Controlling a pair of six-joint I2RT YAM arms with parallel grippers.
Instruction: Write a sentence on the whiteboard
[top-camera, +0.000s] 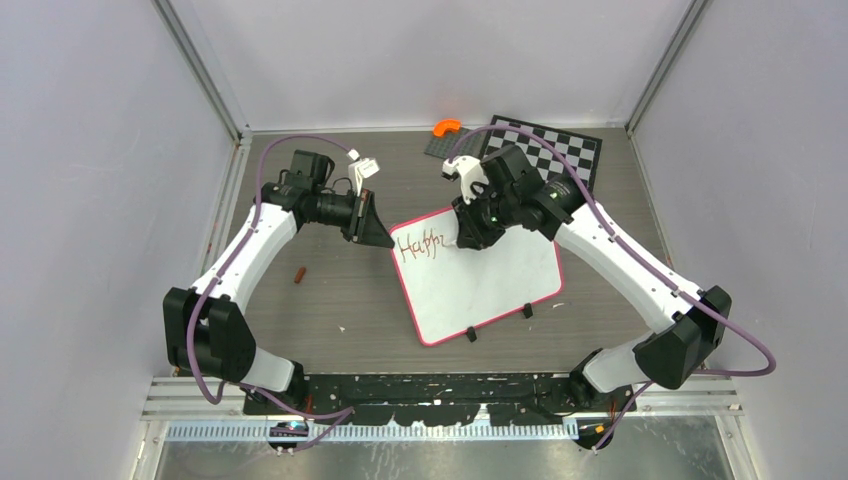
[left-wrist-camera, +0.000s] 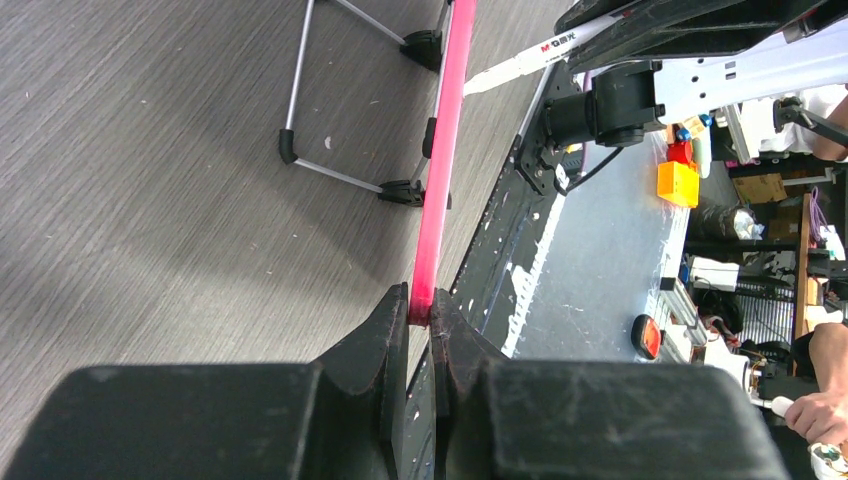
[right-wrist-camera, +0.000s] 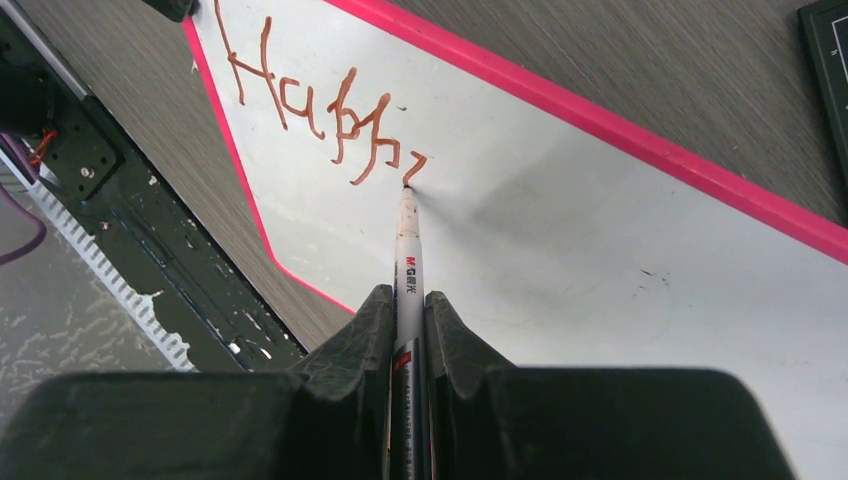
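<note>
Whiteboard (top-camera: 490, 285) clamped at corner frame by left gripper (left-wrist-camera: 420, 308); marker (right-wrist-camera: 408, 240) pinched in right gripper (right-wrist-camera: 408, 300), tip touching last stroke of sentence (right-wrist-camera: 318, 110). Chessboard (top-camera: 560, 150) and orange piece (top-camera: 446, 127) beyond right gripper; red stub (top-camera: 299, 273) to the left of left gripper.

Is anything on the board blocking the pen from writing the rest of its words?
Nothing visible. The marker tip rests on the whiteboard just past the letters, bare white ahead; the left gripper pinches only the pink frame.
</note>
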